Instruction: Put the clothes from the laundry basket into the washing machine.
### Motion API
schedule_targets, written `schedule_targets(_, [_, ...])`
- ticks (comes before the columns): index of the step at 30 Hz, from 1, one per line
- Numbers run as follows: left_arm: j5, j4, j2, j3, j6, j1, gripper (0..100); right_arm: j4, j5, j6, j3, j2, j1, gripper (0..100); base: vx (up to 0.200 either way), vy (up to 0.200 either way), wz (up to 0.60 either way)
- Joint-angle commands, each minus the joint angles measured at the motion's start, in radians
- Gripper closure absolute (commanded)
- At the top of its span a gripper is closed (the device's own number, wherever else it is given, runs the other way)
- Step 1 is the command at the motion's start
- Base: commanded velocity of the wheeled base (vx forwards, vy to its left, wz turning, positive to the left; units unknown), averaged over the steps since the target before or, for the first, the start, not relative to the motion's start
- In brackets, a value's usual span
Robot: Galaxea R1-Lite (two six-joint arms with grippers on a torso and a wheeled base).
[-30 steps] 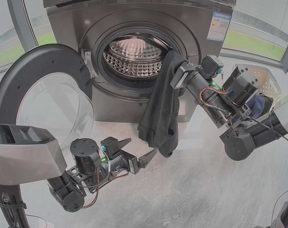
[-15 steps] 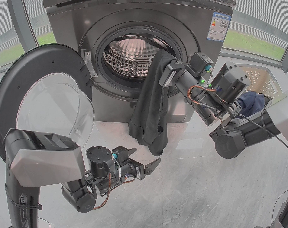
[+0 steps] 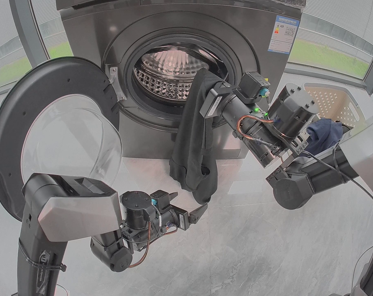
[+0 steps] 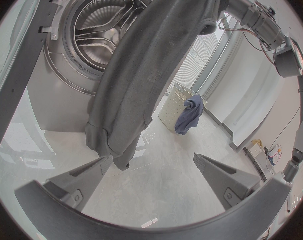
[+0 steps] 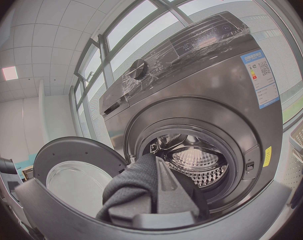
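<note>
Here, dark garment [image 3: 192,136], clamped between right jaws

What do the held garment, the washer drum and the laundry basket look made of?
Dark garment: soft knit fabric, matte; it drapes and folds. Drum: likely stainless steel, glossy, perforated. Laundry basket: probably plastic, pale, matte, with punched holes.

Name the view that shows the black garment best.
Left wrist view: the garment hangs almost in full, down to the hem, only its top cut off. The head view hides its upper edge behind the arm; the right wrist view catches a bunched fold.
</note>
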Motion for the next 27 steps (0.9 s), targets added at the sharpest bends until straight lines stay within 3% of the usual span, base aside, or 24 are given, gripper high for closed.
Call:
schedule_targets(1, [-0.001,-0.004,0.042,-0.039,-0.006,0.001,0,-0.001,0.000,0.001,0.001,0.006,0.009,100,0.000,0.000,0.00])
schedule_targets(12, [0.008,-0.004,0.204,-0.251,-0.006,0.007,0,-0.011,0.000,0.001,0.006,0.003,0.027,100,0.000,0.000,0.00])
schedule_targets(23, [0.114,-0.002,0.289,-0.453,0.002,0.067,0,-0.015,0.000,0.003,0.010,0.003,0.029,100,0.000,0.000,0.00])
schedule_targets(27, [0.129,-0.002,0.298,-0.481,0.002,0.079,0,-0.017,0.000,0.004,0.015,0.004,0.035,100,0.000,0.000,0.00])
